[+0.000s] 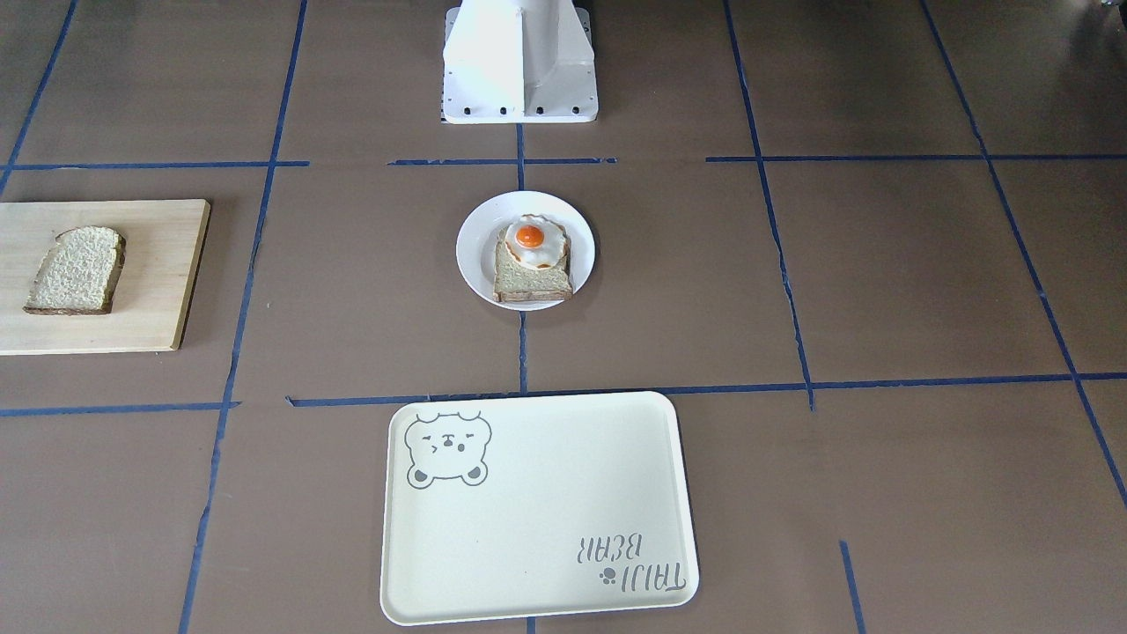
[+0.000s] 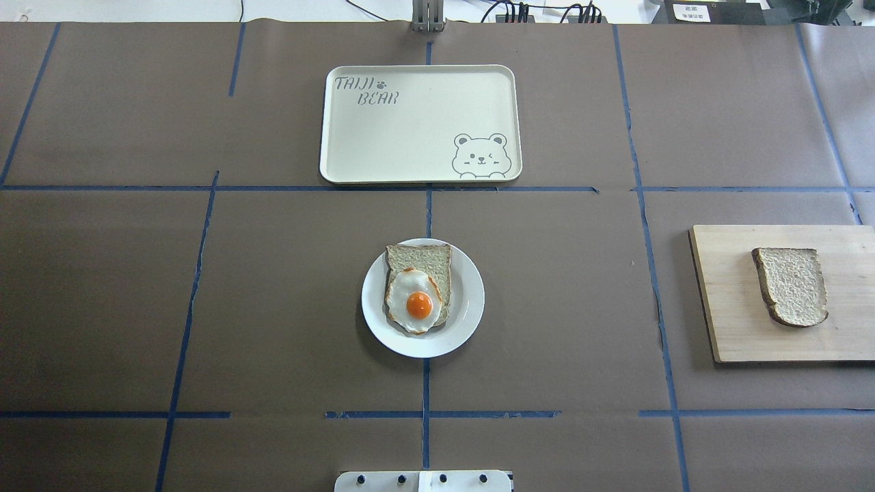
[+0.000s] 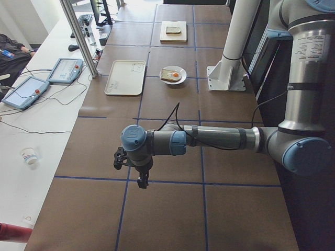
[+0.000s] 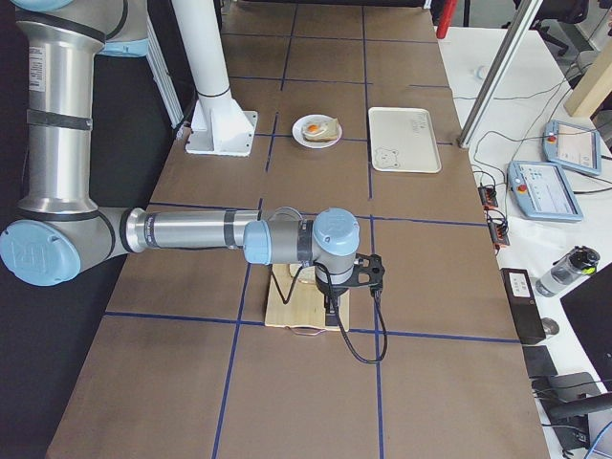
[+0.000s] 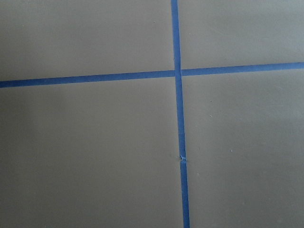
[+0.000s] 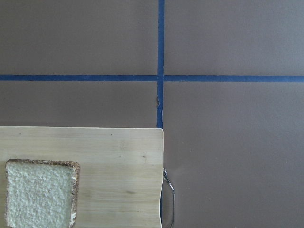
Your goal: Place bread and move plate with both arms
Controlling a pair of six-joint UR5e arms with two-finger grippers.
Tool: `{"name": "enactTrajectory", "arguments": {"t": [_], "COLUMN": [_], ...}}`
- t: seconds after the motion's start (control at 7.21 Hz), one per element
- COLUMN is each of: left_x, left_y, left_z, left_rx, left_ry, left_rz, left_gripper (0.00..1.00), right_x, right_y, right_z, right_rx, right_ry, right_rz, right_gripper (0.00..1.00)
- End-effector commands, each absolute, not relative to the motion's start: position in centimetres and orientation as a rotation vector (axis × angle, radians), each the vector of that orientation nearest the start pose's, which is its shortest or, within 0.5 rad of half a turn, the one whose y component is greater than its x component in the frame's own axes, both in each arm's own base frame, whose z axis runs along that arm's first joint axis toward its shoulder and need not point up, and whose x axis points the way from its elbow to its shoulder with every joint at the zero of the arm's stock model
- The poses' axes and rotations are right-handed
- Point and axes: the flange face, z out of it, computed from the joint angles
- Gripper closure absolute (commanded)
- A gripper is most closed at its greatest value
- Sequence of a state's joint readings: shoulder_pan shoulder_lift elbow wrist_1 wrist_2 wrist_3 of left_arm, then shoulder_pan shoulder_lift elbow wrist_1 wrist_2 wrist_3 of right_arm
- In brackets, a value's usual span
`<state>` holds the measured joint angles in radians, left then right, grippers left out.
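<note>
The bread (image 1: 75, 270), a domed slice with a dark crust, lies on a wooden cutting board (image 1: 154, 291) at the robot's right; it also shows in the overhead view (image 2: 791, 285) and the right wrist view (image 6: 40, 194). The small white plate (image 1: 475, 251) sits mid-table and holds a squarer slice topped with a fried egg (image 1: 531, 236). My right gripper (image 4: 332, 304) hangs above the board's outer end. My left gripper (image 3: 142, 179) hangs over bare table far to the left. Both show only in the side views, so I cannot tell whether they are open or shut.
A cream rectangular tray (image 2: 417, 123) with a bear drawing lies beyond the plate, on the side away from the robot. The white pedestal base (image 1: 519, 62) stands behind the plate. Blue tape lines cross the brown table cover.
</note>
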<state>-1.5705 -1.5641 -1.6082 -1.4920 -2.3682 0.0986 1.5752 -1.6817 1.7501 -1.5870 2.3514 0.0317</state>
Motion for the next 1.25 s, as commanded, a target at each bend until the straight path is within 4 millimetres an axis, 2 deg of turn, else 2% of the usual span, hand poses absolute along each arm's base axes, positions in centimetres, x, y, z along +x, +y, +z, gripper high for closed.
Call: {"name": "enactTrajectory", "arguments": {"t": [0.0, 0.55, 1.11], "left_x": [-6.13, -6.2, -6.13], "left_y": [-48.5, -48.8, -48.89], "left_z": [65.04, 64.67, 64.52], "left_rx": [-0.008, 0.0, 0.002], "left_ry": [0.799, 0.799, 0.799], "left_rz": [0.075, 0.076, 0.079], "left_gripper": [0.0, 0.0, 0.0], "right_x": [6.46, 6.36, 6.31], "right_y": [-45.02, -44.99, -45.34], "right_z": [61.96, 62.14, 61.33], "right_rx": [0.037, 0.034, 0.051], "right_ry": [-0.79, -0.795, -0.792], "right_rz": [0.015, 0.021, 0.015], "right_gripper": [0.0, 0.0, 0.0]}}
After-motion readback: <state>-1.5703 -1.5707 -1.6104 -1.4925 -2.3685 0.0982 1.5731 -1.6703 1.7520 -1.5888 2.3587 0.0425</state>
